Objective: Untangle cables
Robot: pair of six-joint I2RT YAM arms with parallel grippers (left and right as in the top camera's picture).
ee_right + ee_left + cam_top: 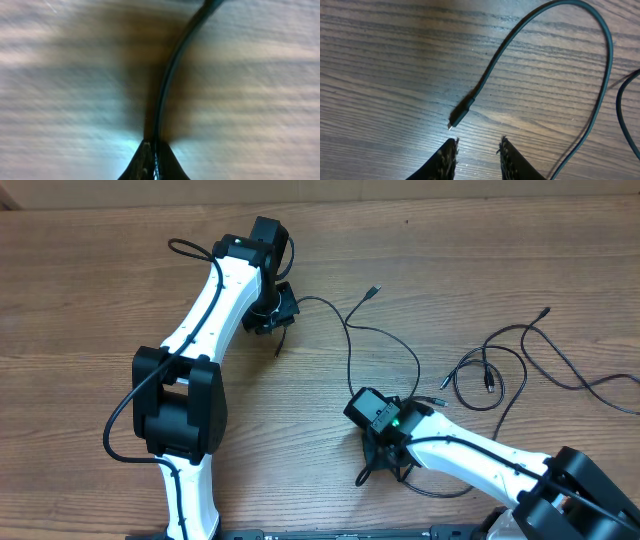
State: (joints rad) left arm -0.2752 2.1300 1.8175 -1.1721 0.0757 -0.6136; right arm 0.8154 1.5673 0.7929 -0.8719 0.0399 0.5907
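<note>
Overhead, my right fingers [149, 159] sat low on the tabletop [80, 280], pinched shut on a thin black cable [167, 85]; I judged that hold was meant to anchor the strand so its loops could be drawn off it. My left fingers [451, 150] stood parted and empty just short of a small plug [460, 116] lying flat on the wood, lined up, I think, to take that loose end. A looser bunch of cables [490, 370] lay well apart to the right, and the long curve running beside the plug seemed likeliest to snag.
</note>
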